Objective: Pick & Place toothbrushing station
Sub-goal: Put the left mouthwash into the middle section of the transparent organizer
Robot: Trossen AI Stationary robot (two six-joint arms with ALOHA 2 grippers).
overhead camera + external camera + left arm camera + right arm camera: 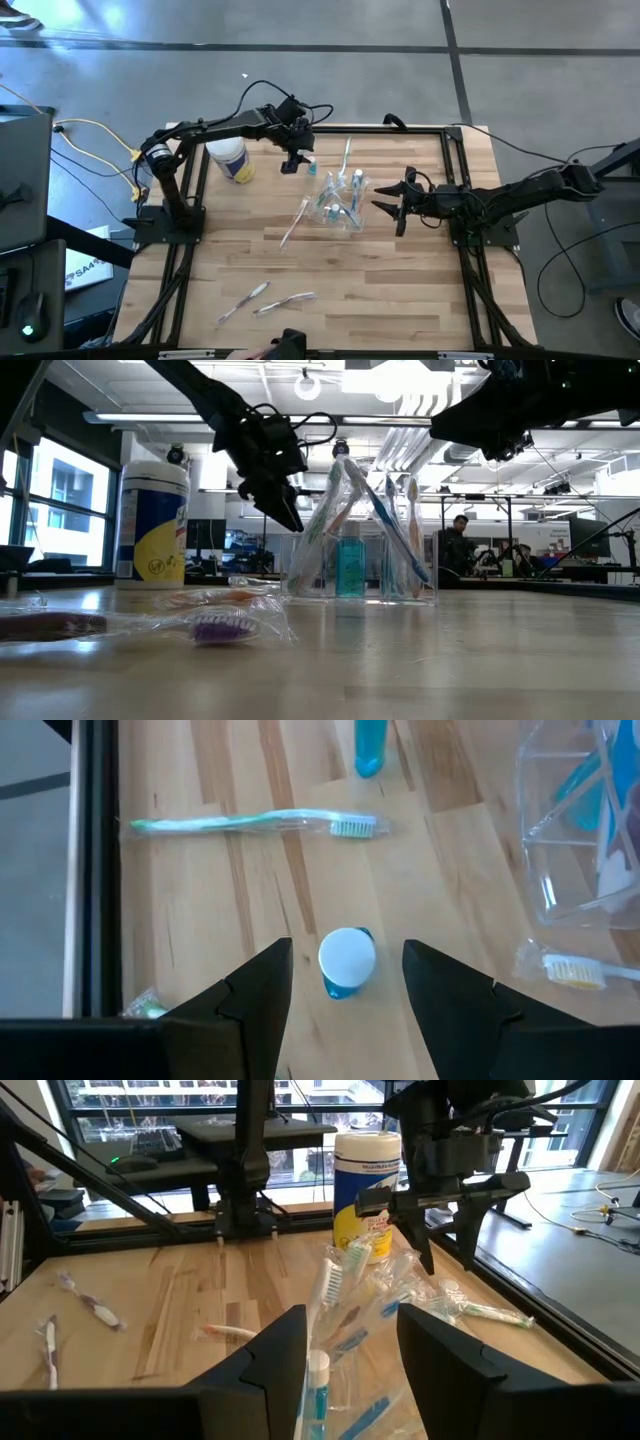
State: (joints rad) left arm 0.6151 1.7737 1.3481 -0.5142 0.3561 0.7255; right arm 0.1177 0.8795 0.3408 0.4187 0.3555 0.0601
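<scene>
Holder (342, 203): clear plastic, mid-table, upright, stocked with toothbrushes and a teal bottle (350, 567); ungripped.

Left gripper (292, 160): hangs over the table's far side, just left of the holder, pointing down. Fingers (250, 995) spread, nothing between them; a small teal bottle with white cap (346, 962) stands on the wood directly beneath the gap.

Right gripper (388, 208): level with the holder's right side, just beside it, fingers parted and empty.

Tub (229, 159): white with yellow label, upright, far left of the table, near the left arm.

Wrapped toothbrushes: one green (250, 821) near the far edge; one (296, 222) left of the holder; two (268, 298) at the near edge.

Table (400, 290): pale wood planks, black frame.
</scene>
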